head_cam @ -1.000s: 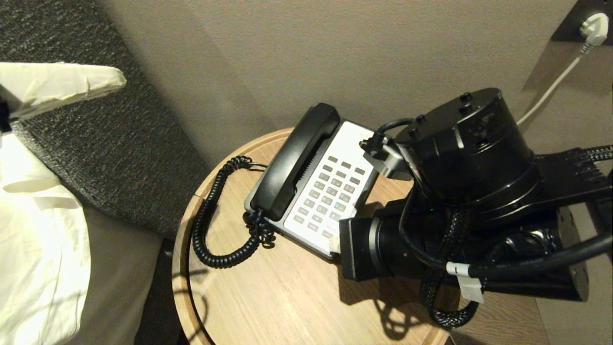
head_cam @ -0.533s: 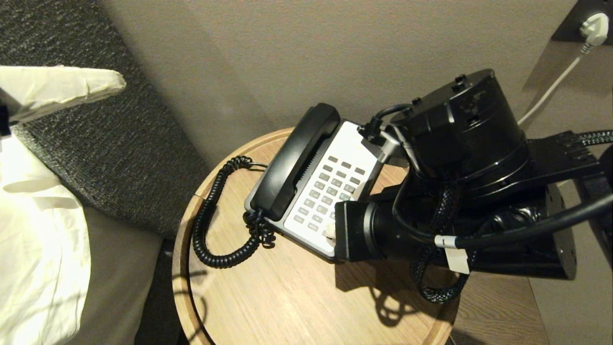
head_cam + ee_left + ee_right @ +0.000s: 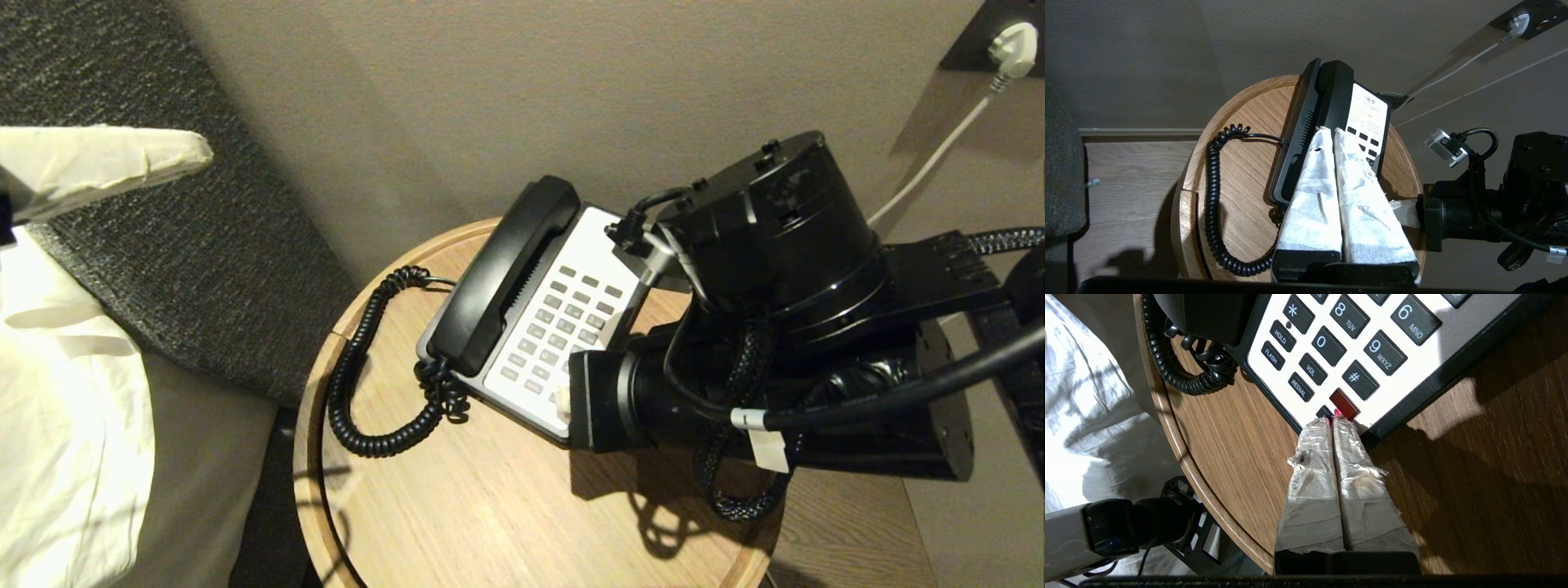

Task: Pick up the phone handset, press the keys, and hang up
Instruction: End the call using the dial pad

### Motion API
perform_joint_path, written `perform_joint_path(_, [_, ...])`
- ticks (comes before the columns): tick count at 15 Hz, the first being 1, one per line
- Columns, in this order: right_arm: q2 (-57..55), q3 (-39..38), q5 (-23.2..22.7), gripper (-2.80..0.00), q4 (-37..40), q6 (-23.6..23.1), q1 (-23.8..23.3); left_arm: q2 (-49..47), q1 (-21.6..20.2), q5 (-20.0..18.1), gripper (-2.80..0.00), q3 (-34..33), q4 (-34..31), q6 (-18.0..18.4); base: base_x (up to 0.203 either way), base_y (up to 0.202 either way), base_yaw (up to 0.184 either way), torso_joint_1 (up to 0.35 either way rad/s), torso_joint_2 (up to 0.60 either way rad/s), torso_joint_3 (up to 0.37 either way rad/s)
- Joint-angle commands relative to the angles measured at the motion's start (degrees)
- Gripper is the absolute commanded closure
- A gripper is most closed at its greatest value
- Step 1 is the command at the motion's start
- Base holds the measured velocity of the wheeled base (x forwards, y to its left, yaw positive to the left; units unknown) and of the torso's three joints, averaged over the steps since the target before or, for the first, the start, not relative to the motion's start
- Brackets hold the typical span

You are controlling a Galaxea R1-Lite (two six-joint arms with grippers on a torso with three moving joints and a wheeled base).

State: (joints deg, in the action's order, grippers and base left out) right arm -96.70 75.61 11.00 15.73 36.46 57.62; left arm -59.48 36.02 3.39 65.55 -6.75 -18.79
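The phone handset (image 3: pixel 502 273) lies in its cradle on the left side of the black-and-white phone base (image 3: pixel 608 245), which stands on a round wooden table (image 3: pixel 490 506). Its coiled cord (image 3: pixel 359 384) loops over the tabletop. My right gripper (image 3: pixel 562 400) is shut, and its taped tips (image 3: pixel 1334 419) sit at the near corner of the keypad (image 3: pixel 1331 347), against the red key (image 3: pixel 1344 404). My left gripper (image 3: pixel 194 149) is shut and empty, off to the left and away from the phone. In the left wrist view its fingers (image 3: pixel 1327 171) partly hide the handset (image 3: pixel 1331 90).
A wall runs close behind the table, with a white plug (image 3: pixel 1011 49) and cable at the upper right. A dark upholstered headboard (image 3: pixel 163 229) and white bedding (image 3: pixel 65 408) lie to the left. The right arm's body (image 3: pixel 775 327) covers the table's right side.
My right arm has shifted very slightly to the left, keeping its shut tips at the near corner of the keypad. The handset has stayed put; the left gripper has moved slightly.
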Motion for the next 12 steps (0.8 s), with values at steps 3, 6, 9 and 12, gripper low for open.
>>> perform_joint_path(3, [-0.7,0.2,0.2,0.00,-0.1,0.1,0.0,0.2,0.0,0.0,0.00,0.0,0.0,-0.1,0.000,0.000,0.000,0.000,0.00,0.000])
perform_joint_path(6, [-1.2,0.2,0.3,0.00,-0.3,0.0,0.0,0.5,0.0,0.0,0.00,-0.2,0.0,-0.1,0.000,0.000,0.000,0.000,0.00,0.000])
perform_joint_path(9, [-1.2,-0.1,0.8,0.00,-0.3,-0.2,0.0,0.7,0.0,0.0,0.00,-0.5,0.0,-0.1,0.000,0.000,0.000,0.000,0.00,0.000])
perform_joint_path(12, [-0.4,0.3,0.8,0.00,0.1,-0.1,0.0,1.3,0.0,0.0,0.00,-1.1,-0.2,-0.4,0.000,0.000,0.000,0.000,0.00,0.000])
